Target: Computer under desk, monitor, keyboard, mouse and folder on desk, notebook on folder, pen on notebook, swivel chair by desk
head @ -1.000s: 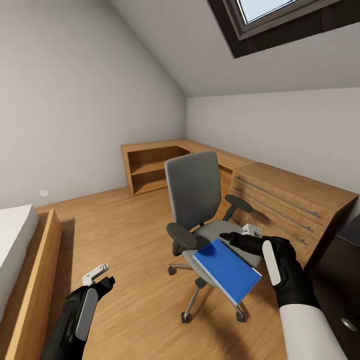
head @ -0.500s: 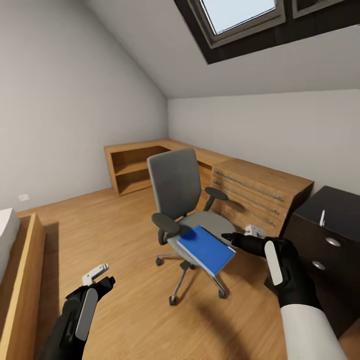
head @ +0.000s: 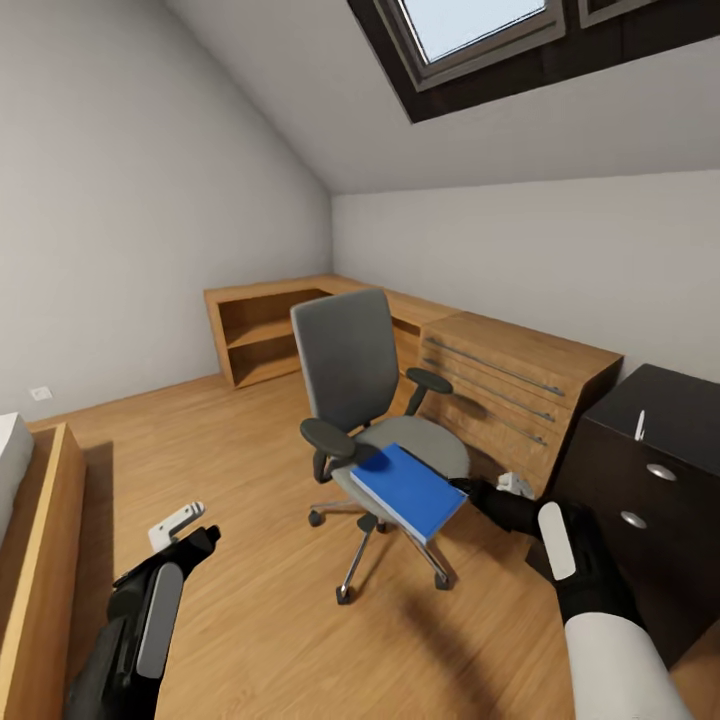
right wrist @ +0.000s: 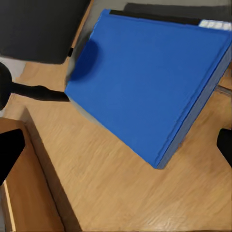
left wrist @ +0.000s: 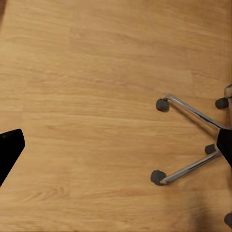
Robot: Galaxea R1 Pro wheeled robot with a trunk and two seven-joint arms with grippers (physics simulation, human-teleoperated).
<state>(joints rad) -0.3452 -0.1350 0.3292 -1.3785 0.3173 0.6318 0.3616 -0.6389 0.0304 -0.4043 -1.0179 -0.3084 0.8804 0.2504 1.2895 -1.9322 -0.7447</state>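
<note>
progress: early, I judge | folder (head: 408, 490) lies tilted over the front edge of the swivel chair (head: 372, 400) seat, not yet on the desk (head: 650, 440), and the pen (head: 639, 425) stands on the dark drawer cabinet | right gripper (head: 497, 490) touches folder's corner, grip: cannot tell | left gripper (head: 180, 528) empty, apart | left wrist view adds chair's chrome base (left wrist: 193, 145) on floor (left wrist: 96, 96)

Swivel chair (head: 372, 400) at centre; blue folder (head: 408, 490) on its seat toward five o'clock, right gripper (head: 478, 491) at its edge, desk (head: 660, 440) at three
</note>
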